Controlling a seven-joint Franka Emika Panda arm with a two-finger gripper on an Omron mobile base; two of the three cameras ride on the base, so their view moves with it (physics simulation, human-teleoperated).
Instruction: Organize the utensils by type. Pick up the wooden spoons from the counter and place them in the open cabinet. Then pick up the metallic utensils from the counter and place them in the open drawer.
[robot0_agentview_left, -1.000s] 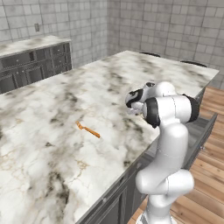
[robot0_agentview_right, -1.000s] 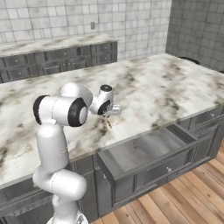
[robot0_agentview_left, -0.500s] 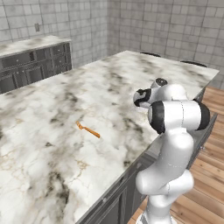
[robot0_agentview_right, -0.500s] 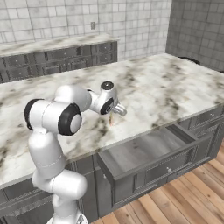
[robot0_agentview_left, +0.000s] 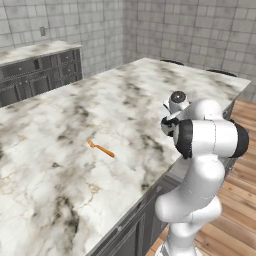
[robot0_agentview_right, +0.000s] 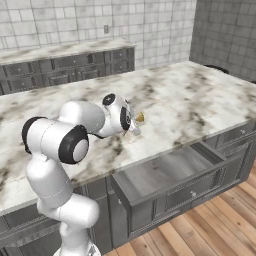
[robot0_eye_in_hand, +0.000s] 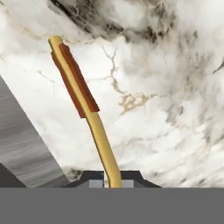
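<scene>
The jaws are closed on a yellow-handled utensil (robot0_eye_in_hand: 87, 118) with a red-brown strip, seen close from the hand. The right base view shows the gripper (robot0_agentview_right: 136, 125) above the counter (robot0_agentview_right: 200, 100) beside the open drawer (robot0_agentview_right: 170, 175); the left shows an orange utensil (robot0_agentview_left: 100, 148) lying on the marble.

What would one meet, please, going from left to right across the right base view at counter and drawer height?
Robot arm → gripper, shut on a yellow-handled utensil above the counter → open drawer below the counter's edge.
</scene>
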